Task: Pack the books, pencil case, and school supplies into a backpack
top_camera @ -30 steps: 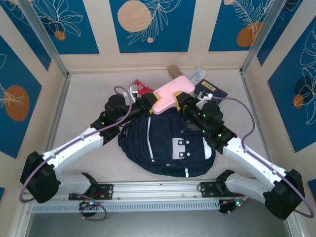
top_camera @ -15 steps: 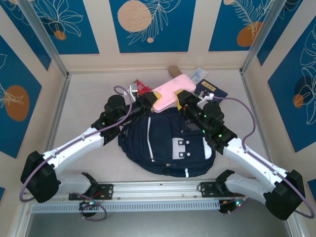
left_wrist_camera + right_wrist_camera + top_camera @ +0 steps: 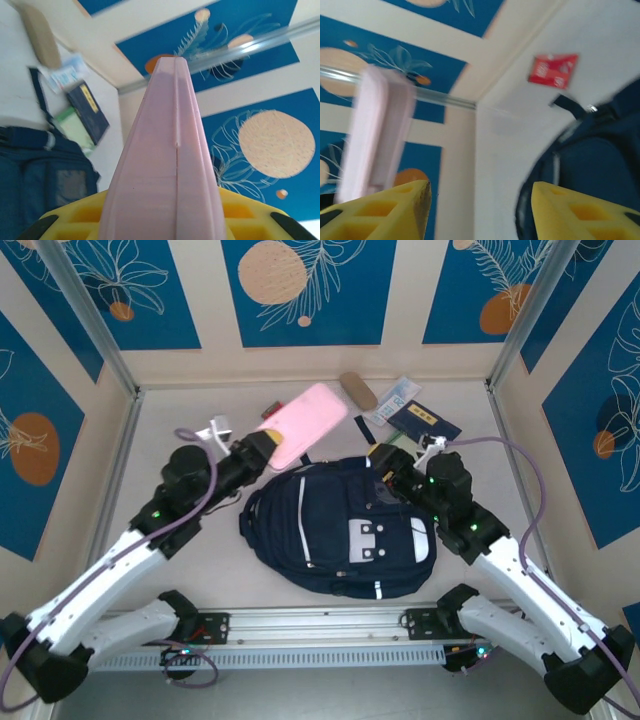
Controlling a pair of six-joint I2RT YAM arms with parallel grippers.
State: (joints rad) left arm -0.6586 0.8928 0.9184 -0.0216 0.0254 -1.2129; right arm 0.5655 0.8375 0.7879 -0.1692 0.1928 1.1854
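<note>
The pale pink pencil case hangs tilted above the table, left of the backpack's top, and my left gripper is shut on its near end. In the left wrist view the pencil case runs up between the yellow fingers. The navy striped backpack lies flat in the middle. My right gripper is open over the backpack's top right, holding nothing; its fingers stand wide apart. A navy book, a small red book and the white-and-blue supplies packet lie on the table behind the backpack.
A tan oblong object lies by the back wall. A green-covered item sits between the navy book and the backpack. Walls and metal posts close in the table on three sides.
The right gripper opened and let go of the pencil case, then drew back to the right. The left arm swung left and back, carrying the pencil case away from the backpack's top.
</note>
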